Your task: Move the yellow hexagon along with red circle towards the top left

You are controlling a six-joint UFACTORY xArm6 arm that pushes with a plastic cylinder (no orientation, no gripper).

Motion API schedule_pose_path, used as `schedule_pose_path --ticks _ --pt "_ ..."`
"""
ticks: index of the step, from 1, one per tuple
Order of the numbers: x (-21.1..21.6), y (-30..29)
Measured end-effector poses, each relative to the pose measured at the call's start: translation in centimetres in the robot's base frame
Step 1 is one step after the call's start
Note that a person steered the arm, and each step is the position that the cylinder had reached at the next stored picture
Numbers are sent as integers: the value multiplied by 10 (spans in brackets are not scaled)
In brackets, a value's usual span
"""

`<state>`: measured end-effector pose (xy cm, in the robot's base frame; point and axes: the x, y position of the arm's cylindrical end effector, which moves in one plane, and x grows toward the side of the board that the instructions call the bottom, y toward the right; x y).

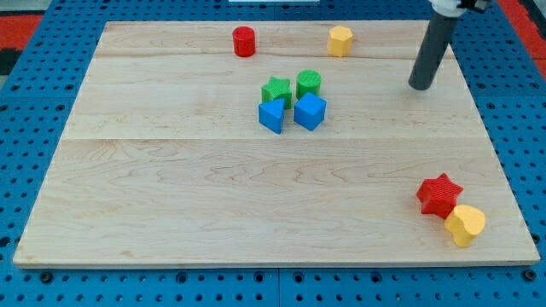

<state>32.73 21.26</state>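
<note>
**A:** How many blocks are on the board, and of what kind?

**B:** Eight small plastic blocks sit on a pale wooden table top [171, 205]. Two are red: a red circle, really a short cylinder [244, 41], and a red star [438, 194]. Four are yellow or green pairs: a yellow hexagon [340, 40], a second yellow block with a rounded, heart-like shape [465, 225], a green star [275, 89] and a green cylinder [309, 83]. Two are blue: a blue cube [310, 112] and a blue block with a wedge-like shape [271, 115].

**A:** Where are the two named in the task?

**B:** Both lie close to the view's top edge of the board. The red circle stands upright a little left of centre. The yellow hexagon is to its right, well apart from it, with flat faceted sides and a flat top.

**A:** And the others?

**B:** The two green and two blue blocks cluster tightly near the middle. The red star and the second yellow block touch each other at the view's bottom right corner.

**A:** What about the arm?

**B:** It ends in a plain dark rod with nothing to open or close, and it holds nothing. My tip [420, 86] rests on the board to the right of the yellow hexagon and slightly lower in the view, apart from it and touching no block.
</note>
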Motion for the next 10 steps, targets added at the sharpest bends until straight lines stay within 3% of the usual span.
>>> schedule_pose_path --ticks 2,3,4,10 --pt "-80 -44" --pt "-92 -109" --pt "-92 -171" --pt "-92 -369"
